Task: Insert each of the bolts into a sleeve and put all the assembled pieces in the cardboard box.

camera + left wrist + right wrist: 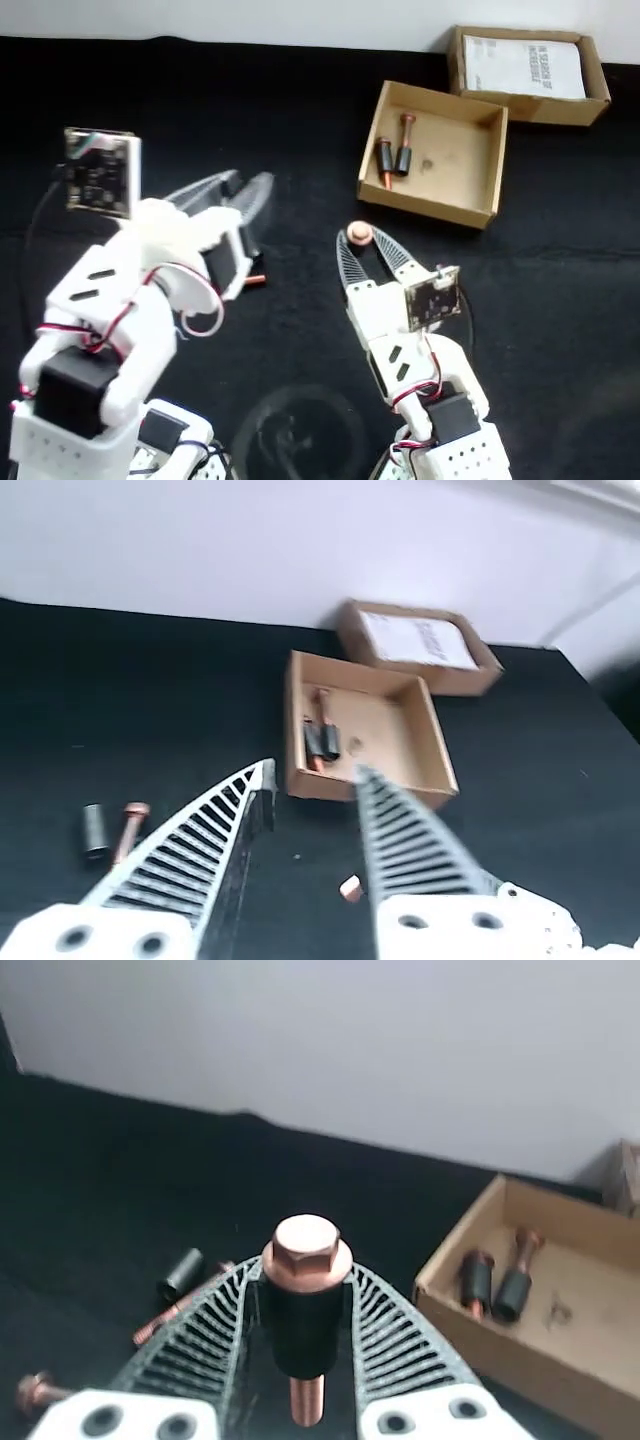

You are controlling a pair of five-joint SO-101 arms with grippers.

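- right gripper is clamped on a black sleeve with a copper bolt through it; the long axis stands upright across the fingers, hex head up, threaded end down toward the table.
- left gripper is partly open and closing above the surface's left half.
- a loose sleeve and loose bolt lie side by side on the surface.
- cardboard box sits toward the far right corner; two assembled pieces lie parallel by its left wall, heads toward the far wall.
- a second box sits just behind it.
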